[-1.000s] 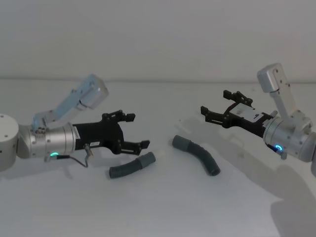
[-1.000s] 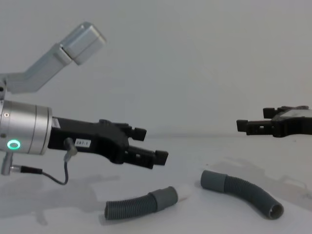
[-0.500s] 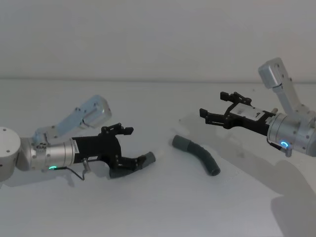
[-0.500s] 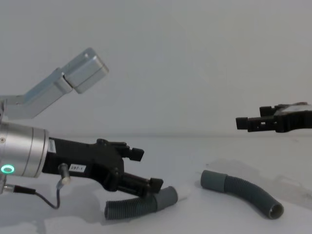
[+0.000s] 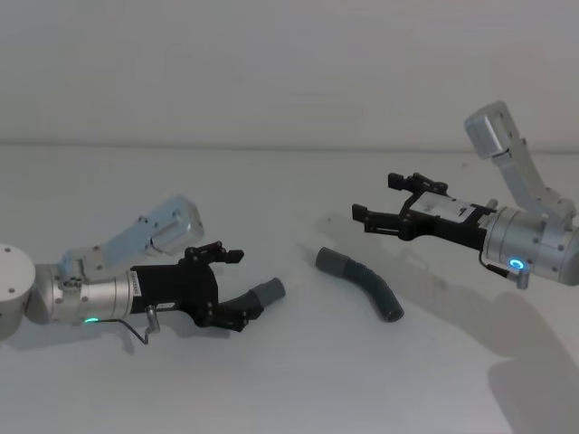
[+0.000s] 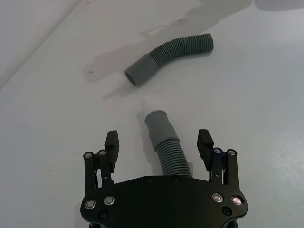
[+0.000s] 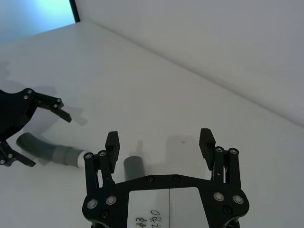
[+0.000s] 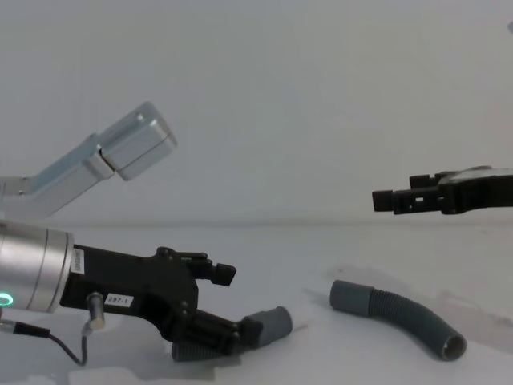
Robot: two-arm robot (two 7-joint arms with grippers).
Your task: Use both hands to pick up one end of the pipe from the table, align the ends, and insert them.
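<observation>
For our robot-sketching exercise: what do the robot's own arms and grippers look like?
The left gripper and right gripper are black, two-fingered, dotted with silver screws, on silver-grey cylindrical wrists with glowing ring lights. A thin black cable loops under the left wrist; each gripper carries a small white label.

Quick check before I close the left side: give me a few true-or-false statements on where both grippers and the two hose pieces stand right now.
1. The left gripper is open, its fingers either side of the ribbed part of the left hose piece. True.
2. The right gripper is shut on the right hose piece. False: it is open, in the air, holding nothing.
3. The two cuffs are joined. False: they lie apart, a gap between them.
4. The right hose piece lies on the table. True.
</observation>
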